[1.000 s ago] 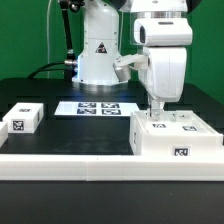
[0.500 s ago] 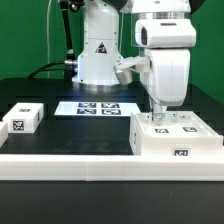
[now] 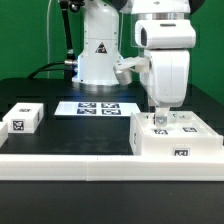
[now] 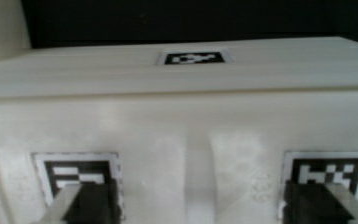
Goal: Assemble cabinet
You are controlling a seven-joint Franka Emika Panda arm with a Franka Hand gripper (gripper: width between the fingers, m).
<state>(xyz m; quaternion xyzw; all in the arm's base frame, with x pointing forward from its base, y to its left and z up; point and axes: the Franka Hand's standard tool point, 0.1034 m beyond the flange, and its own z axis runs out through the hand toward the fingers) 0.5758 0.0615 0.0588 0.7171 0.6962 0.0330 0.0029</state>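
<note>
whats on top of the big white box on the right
Black-and-white tags sit on the cabinet box's top face, and the gripper hangs right over it, fingers apart. The fingertips cover part of two tags, and contact with the surface cannot be judged.

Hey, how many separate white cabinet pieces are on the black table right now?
2. A small tagged block at the exterior view's left, and the large box at its right, beneath the gripper. More may be hidden behind the arm.
</note>
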